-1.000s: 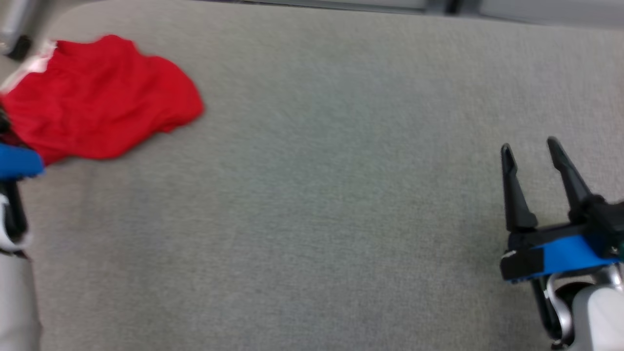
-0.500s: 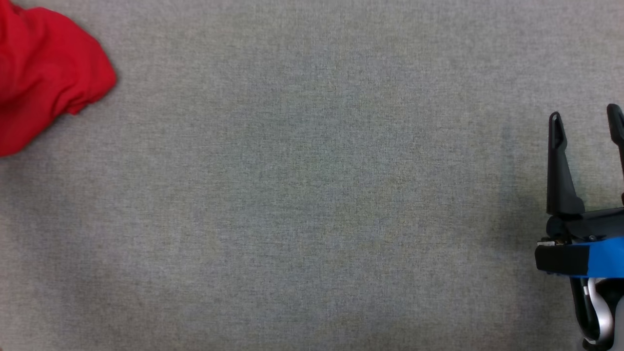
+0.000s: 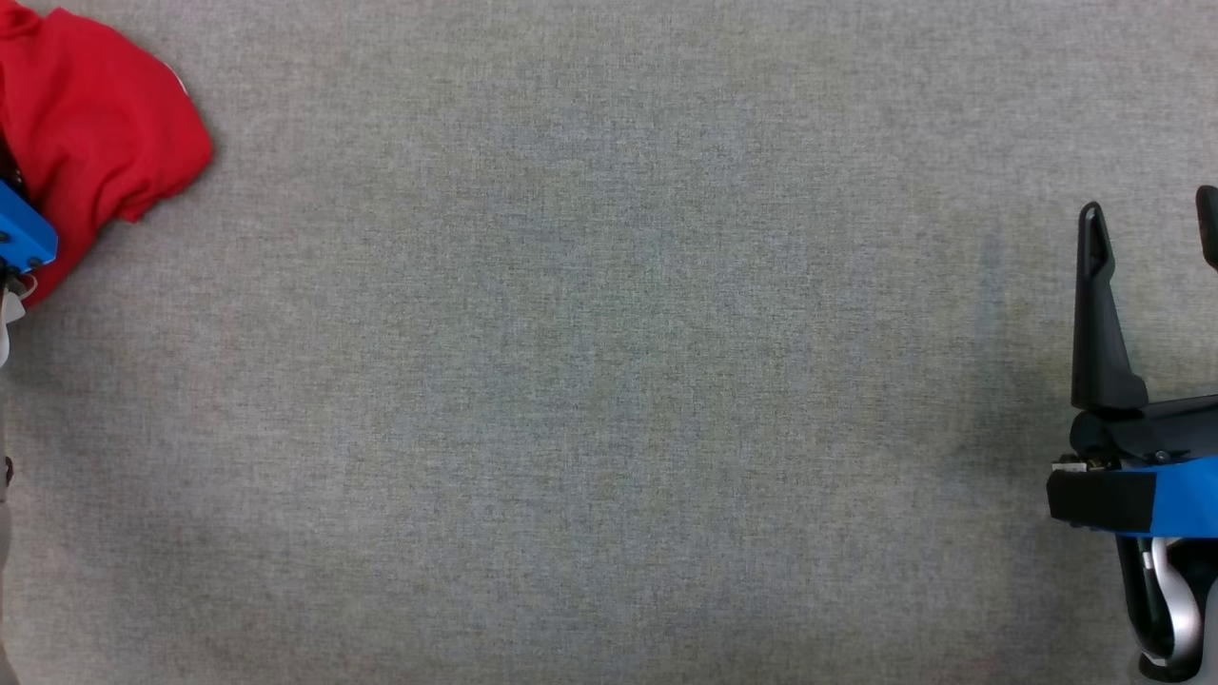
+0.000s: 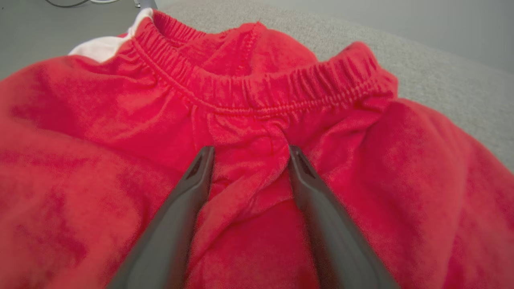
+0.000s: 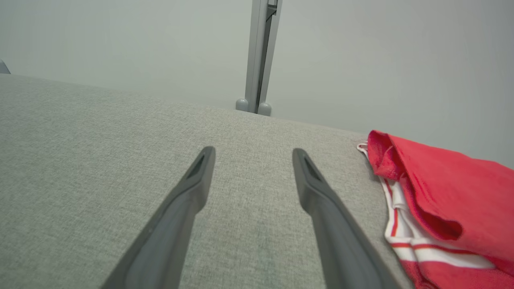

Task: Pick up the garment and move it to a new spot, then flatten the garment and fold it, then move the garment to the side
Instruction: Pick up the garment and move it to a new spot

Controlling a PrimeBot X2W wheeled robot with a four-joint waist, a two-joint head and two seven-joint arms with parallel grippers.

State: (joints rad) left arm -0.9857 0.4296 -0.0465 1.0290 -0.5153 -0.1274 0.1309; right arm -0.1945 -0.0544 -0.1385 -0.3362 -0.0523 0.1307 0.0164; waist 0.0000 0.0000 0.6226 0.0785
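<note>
Garment: red, crumpled, lay at far left edge of grey table; another red garment with white-striped trim showed in right wrist view.
Left gripper: jaws apart, straddled a raised fold just below elastic waistband; nothing clamped.
Right gripper: jaws apart, empty, hung over bare table, well apart from garment.
Step in hand: judged first pick-up, grasp not yet made.
Next move: likely called for closing left jaws on fold, then lifting toward open middle of table.
</note>
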